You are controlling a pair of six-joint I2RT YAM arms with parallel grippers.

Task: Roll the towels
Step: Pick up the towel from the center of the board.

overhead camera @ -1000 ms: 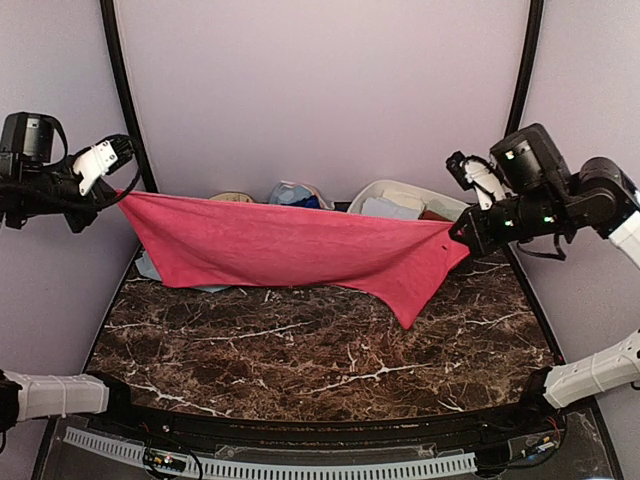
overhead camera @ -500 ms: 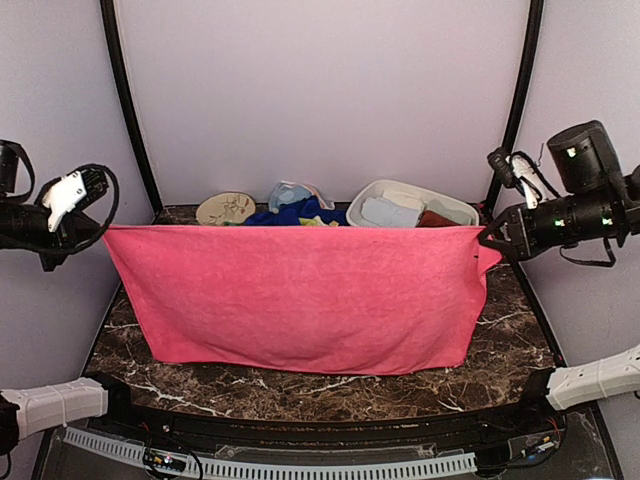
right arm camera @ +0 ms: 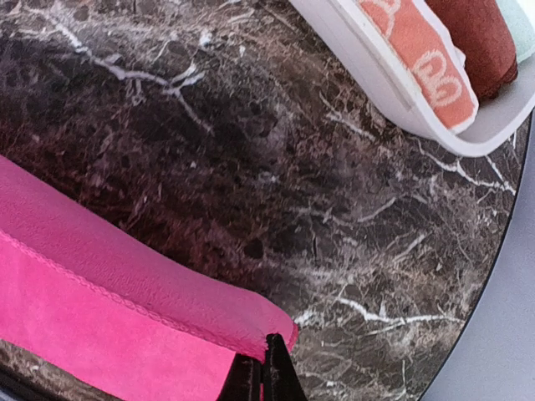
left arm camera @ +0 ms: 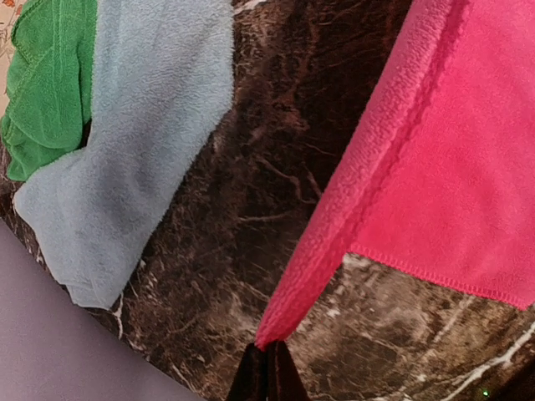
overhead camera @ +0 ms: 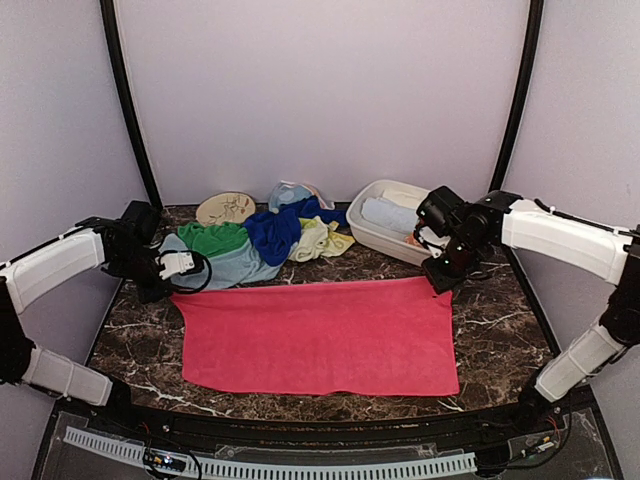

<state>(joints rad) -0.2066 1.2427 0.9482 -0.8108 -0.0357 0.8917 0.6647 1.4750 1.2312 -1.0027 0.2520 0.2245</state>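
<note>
Top external view has the pink-red towel [overhead camera: 320,335] held by its far corners across the lower middle of the frame, its far edge still above the bench [overhead camera: 500,330]. Half a second ago it hung in the air as a taut curtain between the two raised arms, so both arms have come down and are still laying it out. The left end effector [overhead camera: 172,291] is closed on its far-left corner and the right end effector [overhead camera: 440,284] is closed on its far-right corner. By my reading the spreading step is still under way, and what remains is to lower the far edge to the bench, let go and roll from one edge. Above it, in the upper middle of the frame, the green towel [overhead camera: 215,238], pale blue towel [overhead camera: 238,266], royal blue towel [overhead camera: 275,228] and lime-yellow towel [overhead camera: 320,238] lie in an unrolled heap. The heap sits between the tan disc [overhead camera: 225,207] and the white basin [overhead camera: 372,232]. Both wrist views cut the fingertips off at the bottom edge, so only their closed tips show. The left wrist view shows the towel's edge rising in a fold toward the pinch, so that corner is not yet flat. The basin's contents are only partly visible: the right wrist view shows a rust-brown towel [right arm camera: 472,33] and an orange patterned piece I cannot identify.
</note>
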